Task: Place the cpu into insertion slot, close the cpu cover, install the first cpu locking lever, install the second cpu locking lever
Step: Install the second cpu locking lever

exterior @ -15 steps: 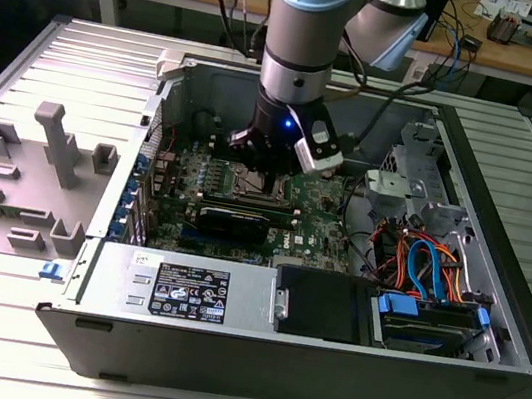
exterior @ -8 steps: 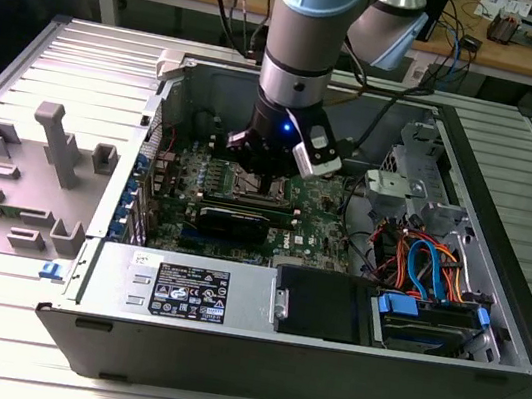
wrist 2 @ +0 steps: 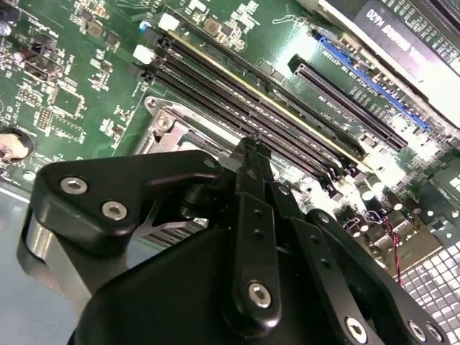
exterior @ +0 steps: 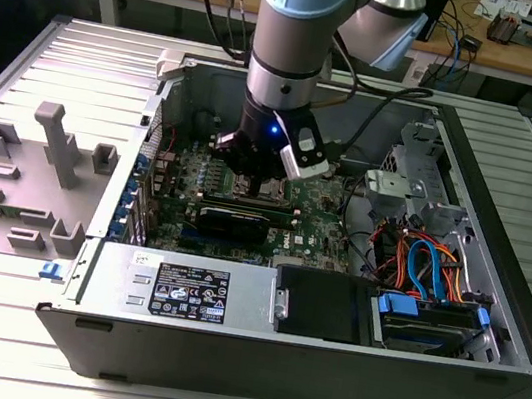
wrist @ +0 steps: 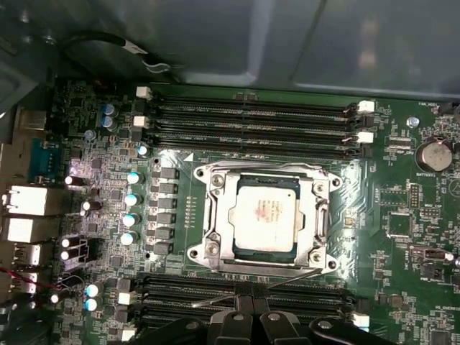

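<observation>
In the first wrist view, the cpu (wrist: 264, 216) is seated in the slot (wrist: 215, 215), and the cover (wrist: 321, 215) is lowered flat around it, so that the chip top is framed by the window. A thin lever (wrist: 287, 279) is seen slanting along the socket edge nearest the gripper (wrist: 251, 305), whose jaws are pressed together just beside it. In the exterior view, the gripper (exterior: 253, 170) is lowered into the open case (exterior: 501, 247) over the board (exterior: 314, 229).

Arm pointing straight down, wrist vertical

The gripper (exterior: 254, 179) hangs low at the arm's end; in both wrist views its jaws are pressed together, tips meeting (wrist: 251, 291).
</observation>
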